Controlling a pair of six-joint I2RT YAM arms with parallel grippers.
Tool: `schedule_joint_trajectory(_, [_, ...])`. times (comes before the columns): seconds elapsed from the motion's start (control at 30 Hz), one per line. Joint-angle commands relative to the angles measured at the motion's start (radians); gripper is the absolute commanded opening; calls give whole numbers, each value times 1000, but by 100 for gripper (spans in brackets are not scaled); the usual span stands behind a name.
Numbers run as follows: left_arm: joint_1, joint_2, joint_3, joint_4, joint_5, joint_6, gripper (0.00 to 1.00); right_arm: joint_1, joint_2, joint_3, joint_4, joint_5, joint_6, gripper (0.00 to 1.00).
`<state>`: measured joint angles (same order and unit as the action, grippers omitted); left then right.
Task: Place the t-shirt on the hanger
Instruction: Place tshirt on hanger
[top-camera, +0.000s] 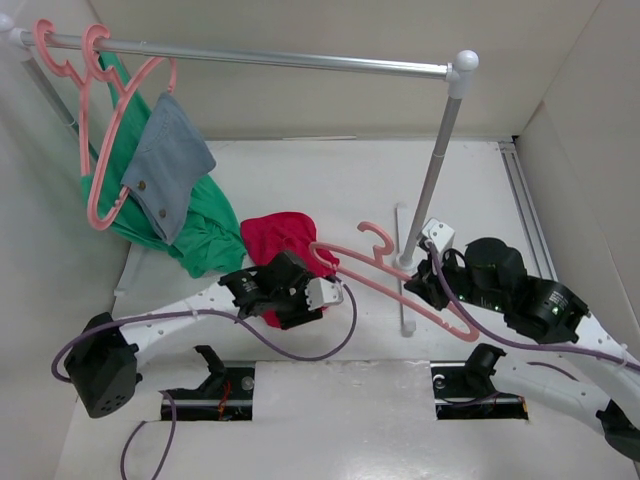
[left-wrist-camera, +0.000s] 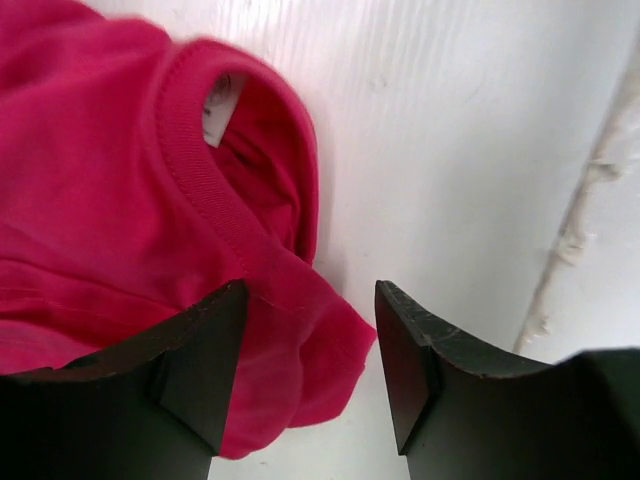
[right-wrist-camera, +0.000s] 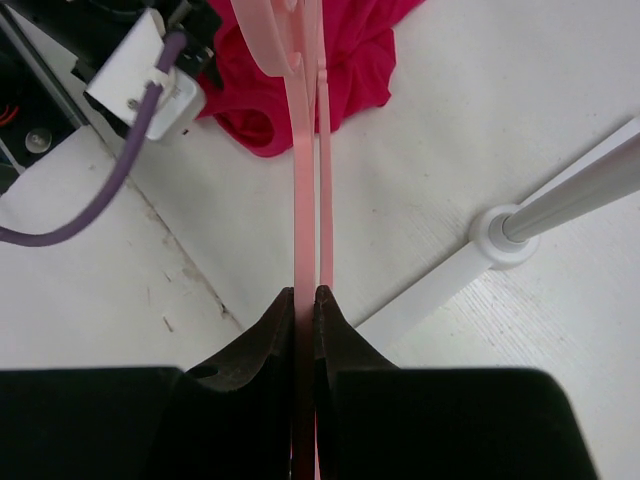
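The crimson t-shirt (top-camera: 281, 237) lies crumpled on the table, left of centre. In the left wrist view (left-wrist-camera: 100, 200) its ribbed collar faces up. My left gripper (top-camera: 287, 300) is open and low over the shirt's near edge. A fold of red fabric sits between its fingers (left-wrist-camera: 310, 370), against the left finger and apart from the right one. My right gripper (top-camera: 437, 288) is shut on the salmon-pink hanger (top-camera: 392, 287), which it holds above the table with the hook pointing away. In the right wrist view, the hanger's bar (right-wrist-camera: 301, 200) runs from the jaws (right-wrist-camera: 305, 300) towards the shirt (right-wrist-camera: 350, 60).
A clothes rack stands at the back, with a metal rail (top-camera: 260, 57), a post (top-camera: 435, 180) and a white base foot (right-wrist-camera: 505, 240) near the right gripper. A green garment (top-camera: 205, 230), a grey-blue denim cloth (top-camera: 170, 165) and pink hangers (top-camera: 100, 150) hang on the rail at the left.
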<state>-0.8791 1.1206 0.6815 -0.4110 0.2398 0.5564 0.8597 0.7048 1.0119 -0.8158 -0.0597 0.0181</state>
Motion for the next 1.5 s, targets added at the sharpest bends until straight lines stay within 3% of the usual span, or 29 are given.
schedule_joint_trajectory(0.0, [-27, 27, -59, 128, -126, -61, 50, 7, -16, -9, 14, 9, 35, 0])
schedule_joint_trajectory(0.2, [-41, 47, -128, 205, -243, -79, 53, 7, -27, -9, 14, 9, 46, 0])
schedule_joint_trajectory(0.33, [-41, 38, -161, 205, -275, -61, 31, 7, -27, -19, 14, 9, 46, 0])
schedule_joint_trajectory(0.37, [-41, 38, -161, 205, -275, -52, 18, 7, -27, -19, 14, 9, 46, 0])
schedule_joint_trajectory(0.43, [-41, 25, -149, 205, -287, -52, 3, 7, -27, -19, 14, -3, 46, 0])
schedule_joint_trajectory(0.47, [-41, 13, -137, 178, -301, -62, 0, 7, -27, -10, 14, -15, 33, 0])
schedule_joint_trajectory(0.6, [-20, -18, -28, 60, -252, -84, 0, 7, -5, 25, -25, -55, -3, 0])
schedule_joint_trajectory(0.73, [106, -47, 133, -66, 22, -35, 1, 7, 5, 85, -63, -144, -62, 0])
schedule_joint_trajectory(0.9, [180, -38, 211, -141, 192, 42, 6, 7, 5, 165, -88, -141, -72, 0])
schedule_joint_trajectory(1.03, [192, -8, 182, -131, 164, 66, 6, 7, 5, 203, -108, -106, -72, 0])
schedule_joint_trajectory(1.23, [201, 13, 133, -121, 154, 135, 26, 7, -4, 140, -88, -155, -63, 0])
schedule_joint_trajectory(1.47, [201, 13, 52, -121, 108, 165, 35, 7, -4, 53, -49, -190, -43, 0])
